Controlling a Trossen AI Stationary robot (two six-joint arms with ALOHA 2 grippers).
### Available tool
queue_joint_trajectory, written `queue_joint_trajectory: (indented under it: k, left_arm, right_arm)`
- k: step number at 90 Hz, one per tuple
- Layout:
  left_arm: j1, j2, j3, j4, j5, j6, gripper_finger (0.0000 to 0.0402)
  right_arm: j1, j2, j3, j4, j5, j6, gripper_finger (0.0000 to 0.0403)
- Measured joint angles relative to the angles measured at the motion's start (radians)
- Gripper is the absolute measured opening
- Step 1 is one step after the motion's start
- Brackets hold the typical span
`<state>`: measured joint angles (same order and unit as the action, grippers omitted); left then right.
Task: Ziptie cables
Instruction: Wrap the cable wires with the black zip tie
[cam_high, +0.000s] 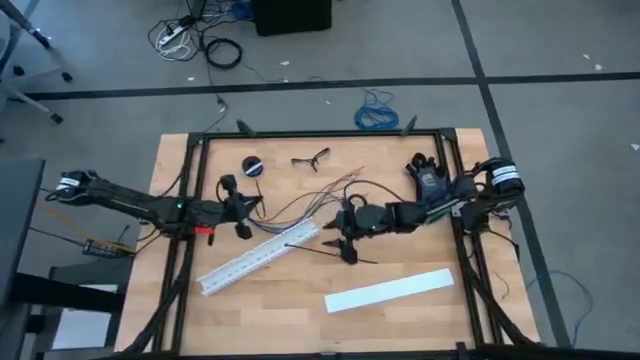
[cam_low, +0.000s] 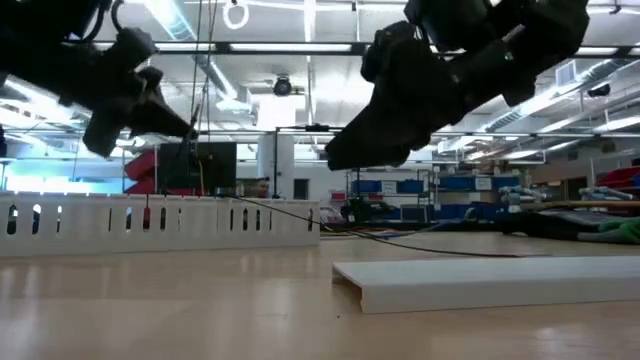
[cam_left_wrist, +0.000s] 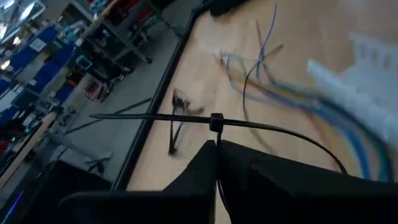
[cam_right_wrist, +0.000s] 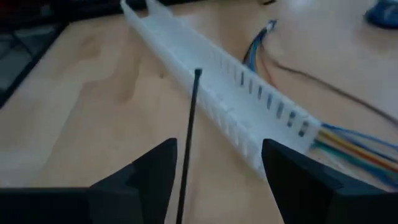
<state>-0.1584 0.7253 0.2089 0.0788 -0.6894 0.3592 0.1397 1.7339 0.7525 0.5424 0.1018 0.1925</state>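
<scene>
The cables (cam_high: 310, 203), thin coloured wires, run out of the far end of a white slotted strip (cam_high: 258, 258) and fan across the table; they also show as cables (cam_left_wrist: 292, 93) in the left wrist view. My left gripper (cam_high: 243, 215) hovers left of them, shut on a black zip tie (cam_left_wrist: 155, 117). My right gripper (cam_high: 345, 240) stands open at the strip's (cam_right_wrist: 217, 81) right end. A second black zip tie (cam_right_wrist: 189, 124) runs between its fingers without touching them; one end is at the strip's wall. My left gripper pinches the zip tie at its small square head (cam_left_wrist: 216, 122) between its two fingertips (cam_left_wrist: 205, 155). It comes from the table's left, and the fingers lie across the strap. The strap sticks out to both sides, clear of the table, one side curving down.
A flat white cover strip (cam_high: 390, 290) lies near the front right. A black round object (cam_high: 252, 165) and a small black hand tool (cam_high: 312, 158) lie near the far edge. A blue coiled cable (cam_high: 377, 115) is on the floor beyond the table.
</scene>
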Motion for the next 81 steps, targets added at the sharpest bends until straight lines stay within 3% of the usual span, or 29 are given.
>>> queue_joint_trajectory:
  k: [30, 81]
  left_arm:
    - [0.055, 0.000, -0.026, 0.035, 0.008, 0.003, 0.0000]
    - [0.076, 0.025, -0.026, 0.039, 0.028, 0.019, 0.0000]
  right_arm:
    - [0.008, 0.033, 0.000, 0.056, 0.002, 0.026, 0.0230]
    - [0.067, 0.033, 0.000, 0.032, 0.115, 0.034, 0.0217]
